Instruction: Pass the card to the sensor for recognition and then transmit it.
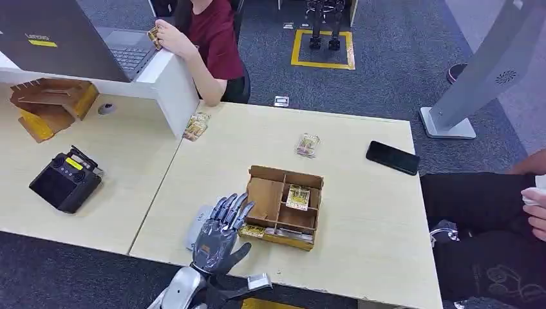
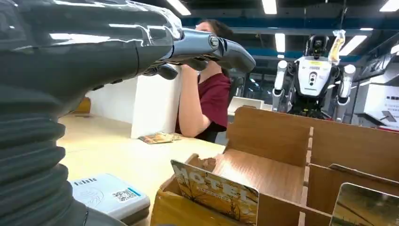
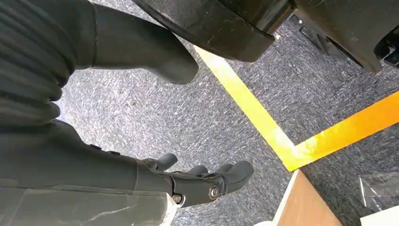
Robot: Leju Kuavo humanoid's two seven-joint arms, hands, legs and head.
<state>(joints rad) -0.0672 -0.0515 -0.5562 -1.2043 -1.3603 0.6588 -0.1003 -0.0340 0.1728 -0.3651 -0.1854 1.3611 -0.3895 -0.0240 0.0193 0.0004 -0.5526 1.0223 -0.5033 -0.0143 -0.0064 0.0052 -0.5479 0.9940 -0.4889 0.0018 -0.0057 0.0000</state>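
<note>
Left robot hand [image 1: 221,233] over near edge of tabletop [image 1: 360,212], fingers spread, holding nothing, fingertips just beside near-left corner of cardboard divider box [image 1: 283,207]. Hotel card [image 2: 214,190] upright in box's front slot, close to fingertips; second card [image 1: 298,197] lying in a middle compartment. White card sensor [image 2: 109,195] flat on tabletop under left robot hand. Loose cards [image 1: 308,145] farther back. Black phone [image 1: 393,158] toward right edge. Right robot hand [image 3: 197,181] hanging over grey carpet, fingers loosely apart, empty.
</note>
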